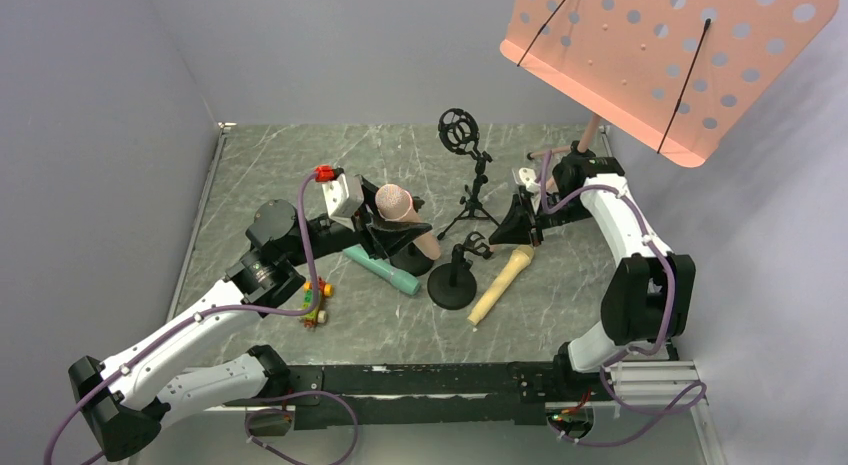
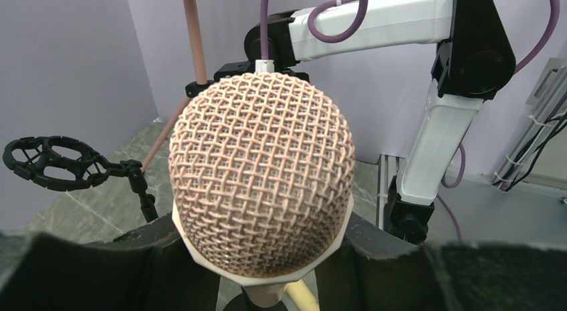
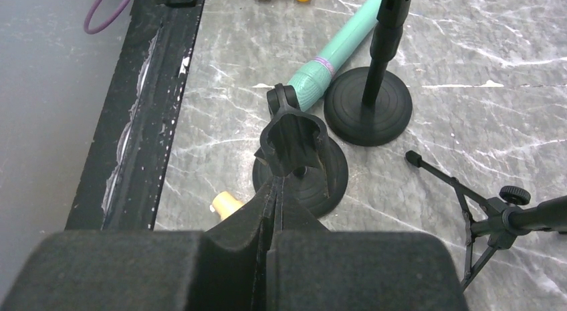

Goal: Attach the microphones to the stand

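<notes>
Left of centre in the overhead view, the left pincer (image 1: 392, 235) grips the salmon-pink microphone (image 1: 394, 200) just below its mesh head. The right pincer (image 3: 275, 185) is closed on nothing, its tips just right of the empty clip of a round-based stand (image 3: 294, 134) near the middle of the frame. The teal-green microphone (image 1: 382, 269) lies on the tabletop (image 1: 270, 175) left of that stand. The pale yellow microphone (image 1: 500, 287) lies to its right.

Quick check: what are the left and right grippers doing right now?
left gripper: closed on the pink microphone.
right gripper: shut, nothing visible between its fingers.
</notes>
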Robot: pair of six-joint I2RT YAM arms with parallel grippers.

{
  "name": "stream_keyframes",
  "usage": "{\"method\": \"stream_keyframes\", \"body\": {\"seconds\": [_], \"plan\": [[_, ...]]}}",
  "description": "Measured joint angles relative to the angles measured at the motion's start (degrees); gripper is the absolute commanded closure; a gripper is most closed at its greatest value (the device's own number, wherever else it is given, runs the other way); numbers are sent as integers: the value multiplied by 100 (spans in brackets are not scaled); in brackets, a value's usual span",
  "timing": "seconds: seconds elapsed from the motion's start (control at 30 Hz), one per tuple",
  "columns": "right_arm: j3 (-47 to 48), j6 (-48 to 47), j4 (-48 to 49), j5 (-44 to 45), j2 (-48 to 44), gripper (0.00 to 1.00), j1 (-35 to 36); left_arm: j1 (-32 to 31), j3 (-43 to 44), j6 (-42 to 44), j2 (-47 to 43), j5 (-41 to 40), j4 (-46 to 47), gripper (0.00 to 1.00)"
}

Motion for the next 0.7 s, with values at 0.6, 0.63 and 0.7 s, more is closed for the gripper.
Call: {"method": "stream_keyframes", "body": {"seconds": [0.6, 0.63, 0.7], "plan": [[66, -413, -61, -144, 341, 99, 284, 0, 0, -24, 90, 9, 15, 100], [66, -422, -70, -146, 341, 99, 304, 0, 0, -24, 101, 9, 17, 100], [66, -422, -76, -146, 341, 99, 321, 0, 0, -28, 129, 11, 50, 100]]}}
